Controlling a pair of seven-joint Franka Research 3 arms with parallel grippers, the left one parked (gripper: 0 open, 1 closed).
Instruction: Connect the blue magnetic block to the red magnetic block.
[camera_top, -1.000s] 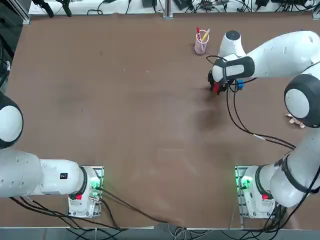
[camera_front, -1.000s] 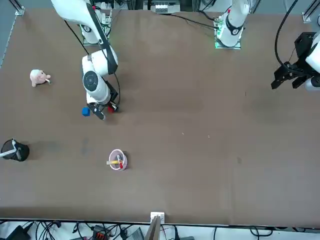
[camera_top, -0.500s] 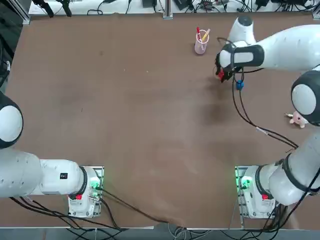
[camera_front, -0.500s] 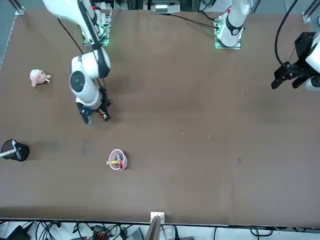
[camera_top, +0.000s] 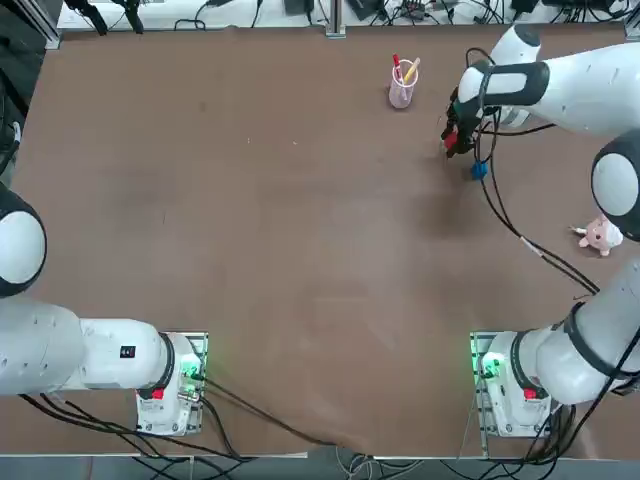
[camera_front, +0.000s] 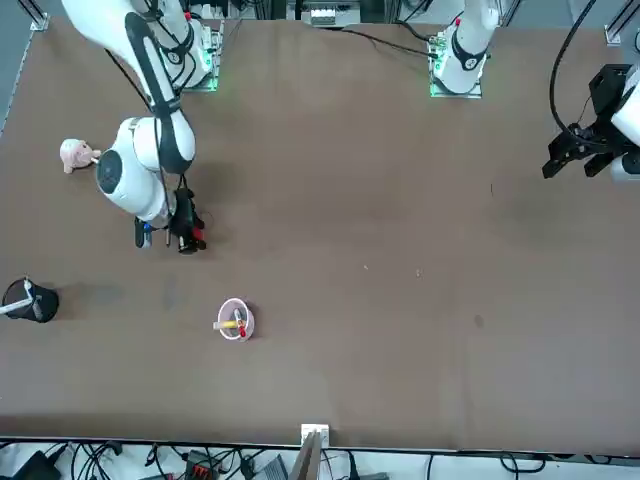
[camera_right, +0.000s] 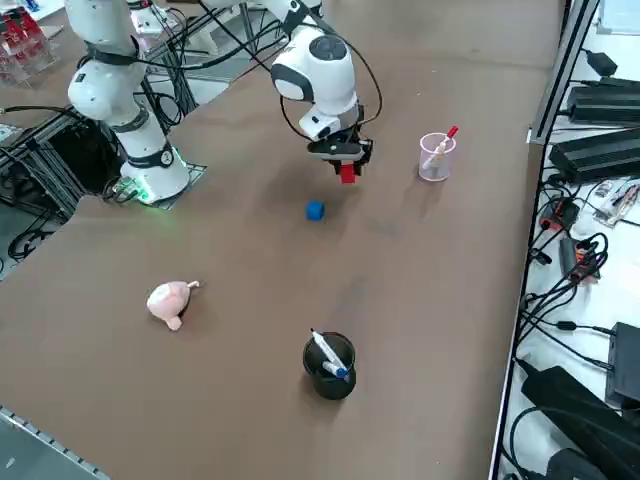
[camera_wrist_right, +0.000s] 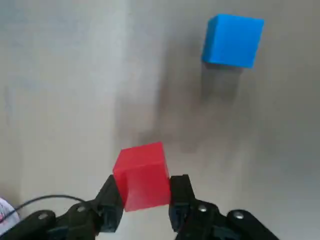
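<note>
The red magnetic block (camera_wrist_right: 143, 174) sits pinched tight in the right gripper (camera_wrist_right: 144, 197), whose jaws are shut on its two sides, up off the bench (camera_top: 250, 220). The blue magnetic block (camera_wrist_right: 232, 40) lies alone on the bench, a little way ahead of the jaws. The red block should come down low and slide flat against the blue one's side. From the front, the arm hides most of the blue block.

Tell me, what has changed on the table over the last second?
The right gripper, still shut on the red magnetic block, carried it a little way toward the table's far right corner, still above the tabletop. The blue magnetic block, pen cup and pink plush toy stayed put.
</note>
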